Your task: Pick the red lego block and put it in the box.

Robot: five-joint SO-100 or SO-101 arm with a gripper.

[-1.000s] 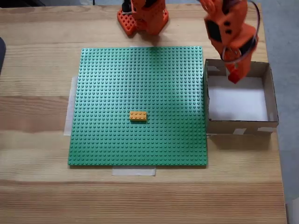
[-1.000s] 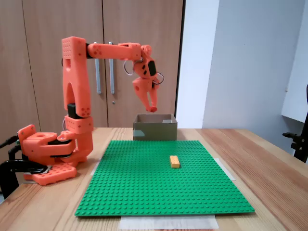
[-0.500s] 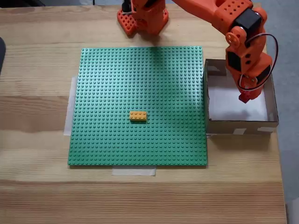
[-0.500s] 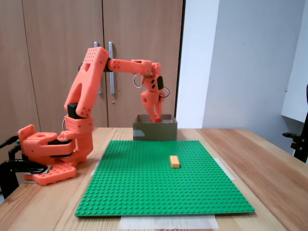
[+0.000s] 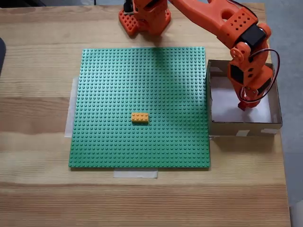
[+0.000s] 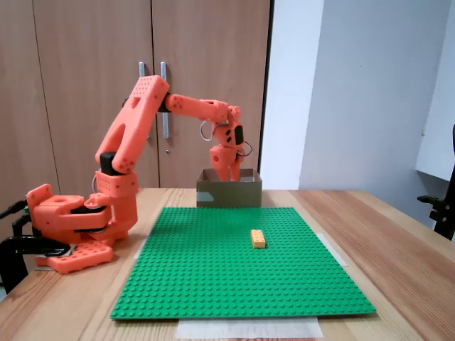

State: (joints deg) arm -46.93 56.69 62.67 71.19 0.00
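The box point(image 5: 274, 90) stands right of the green baseplate; in the side fixed view it is the box point(image 6: 229, 193) at the far edge of the plate. My gripper point(image 5: 243, 104) reaches down inside it, over the white floor near the right wall. A small dark red bit, the red lego block point(image 5: 242, 106), shows pinched at the fingertips. From the side, my gripper point(image 6: 229, 172) dips behind the box's front wall, which hides the tips and the block.
A yellow-orange brick point(image 5: 139, 117) sits on the green baseplate point(image 5: 118, 80), which is taped to the wooden table. The arm's orange base point(image 5: 144, 16) stands at the far edge. The table's right edge runs close beside the box.
The arm swung from above the box's far wall, out over the box and down. The gripper tip with the red block now sits lower, inside the box.
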